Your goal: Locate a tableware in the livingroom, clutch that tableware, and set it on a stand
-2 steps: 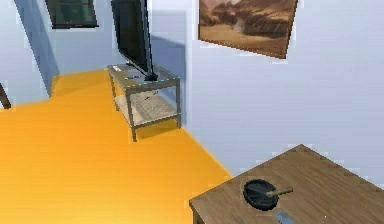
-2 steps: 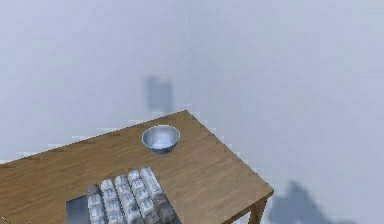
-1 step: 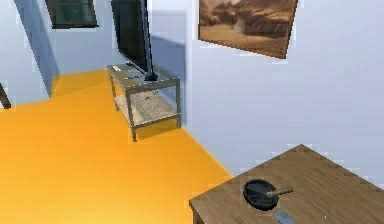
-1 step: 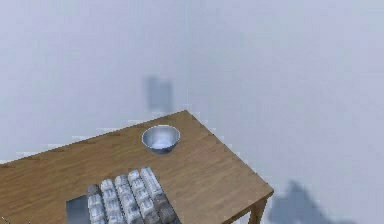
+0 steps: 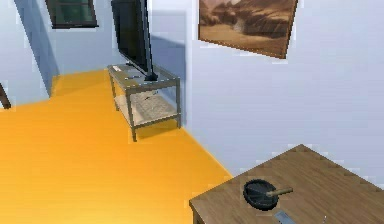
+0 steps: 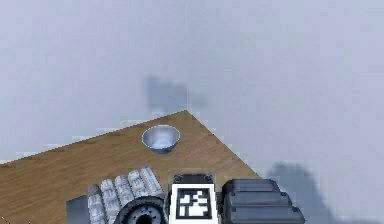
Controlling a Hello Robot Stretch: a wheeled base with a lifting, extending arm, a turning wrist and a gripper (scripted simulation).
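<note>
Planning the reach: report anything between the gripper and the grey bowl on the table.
A pale ridged thing lies right at the gripper, toward the grey bowl; beyond it, only bare table.

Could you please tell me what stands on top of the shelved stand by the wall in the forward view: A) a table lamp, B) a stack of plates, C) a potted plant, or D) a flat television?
D: a dark, flat television stands upright on the stand.
</note>
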